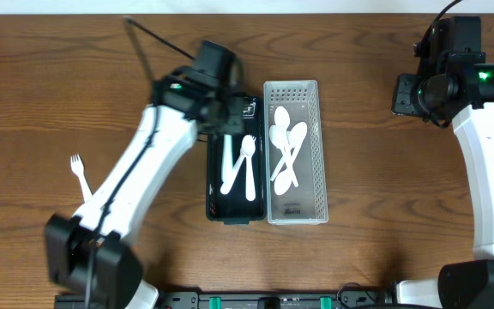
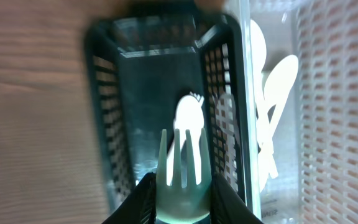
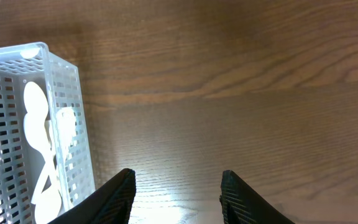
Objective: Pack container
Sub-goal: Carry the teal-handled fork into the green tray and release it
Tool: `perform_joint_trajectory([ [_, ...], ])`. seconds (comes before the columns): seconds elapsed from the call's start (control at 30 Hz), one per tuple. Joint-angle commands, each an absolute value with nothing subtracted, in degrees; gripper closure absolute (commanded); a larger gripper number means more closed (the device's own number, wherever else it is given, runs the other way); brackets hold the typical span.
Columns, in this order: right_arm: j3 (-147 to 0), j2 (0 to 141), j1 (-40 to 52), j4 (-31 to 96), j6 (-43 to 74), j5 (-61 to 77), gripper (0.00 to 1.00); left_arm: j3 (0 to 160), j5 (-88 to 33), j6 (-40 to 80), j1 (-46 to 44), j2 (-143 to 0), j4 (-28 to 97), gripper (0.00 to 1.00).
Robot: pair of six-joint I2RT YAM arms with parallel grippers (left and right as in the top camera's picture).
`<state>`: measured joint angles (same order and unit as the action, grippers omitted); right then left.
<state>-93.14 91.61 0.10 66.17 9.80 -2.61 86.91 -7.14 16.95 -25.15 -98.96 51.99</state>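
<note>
Wood table (image 1: 41,86); L gripper (image 2: 180,184) clamped on fork (image 2: 182,202) above black bin (image 2: 107,124), prob. sorting it from spoons (image 1: 286,146); R gripper (image 3: 178,186) apart, empty, off aside.

You have a wooden table (image 1: 367,172) filling almost every view, dark brown, its long grain running left to right under the overhead camera. Along the far edge you can see a thin pale strip (image 1: 333,5), too narrow to tell whether it is wall or floor. In your right wrist view a soft patch of glare (image 3: 166,186) lies on the wood near the bottom, and the boards darken toward the top. In your left wrist view the tabletop looks paler and blurred.
</note>
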Motion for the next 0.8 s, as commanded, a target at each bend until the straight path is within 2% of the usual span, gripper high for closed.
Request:
perform_joint_trajectory([
  [0.0, -92.84, 91.74, -0.36, 66.28, 8.91, -3.22, 0.52, 86.41, -6.70, 18.35, -26.81, -104.16, 51.72, 0.81],
  [0.13, -92.84, 91.74, -0.36, 66.52, 8.91, -3.22, 0.52, 86.43, -7.01, 18.35, -27.46, -109.30, 51.81, 0.81],
  [0.17, -92.84, 91.74, -0.36, 66.65, 8.88, -3.22, 0.52, 86.43, -7.27, 18.33, -27.46, -109.89, 51.88, 0.78],
  [0.23, -92.84, 91.74, -0.36, 66.83, 8.88, -3.22, 0.52, 86.43, -7.31, 18.26, -27.40, -110.00, 51.92, 0.58],
  [0.27, -92.84, 91.74, -0.36, 66.87, 8.88, -3.22, 0.53, 86.61, -7.29, 17.87, -27.38, -109.73, 51.90, 0.52],
  [0.37, -92.84, 91.74, -0.36, 66.85, 8.88, -3.22, 0.51, 87.74, -7.27, 16.05, -26.92, -108.33, 52.10, 0.51],
  [0.5, -92.84, 91.74, -0.36, 66.85, 8.88, -3.22, 0.50, 90.83, -7.05, 14.59, -25.43, -104.29, 54.52, 0.43],
  [0.63, -92.84, 91.74, -0.36, 67.05, 8.91, -3.22, 0.49, 94.11, -3.25, 12.58, -20.32, -98.02, 58.17, 0.33],
  [0.77, -92.84, 91.74, -0.36, 67.16, 8.91, -3.22, 0.48, 94.74, 0.69, 12.51, -8.58, -91.55, 60.80, 0.27],
])
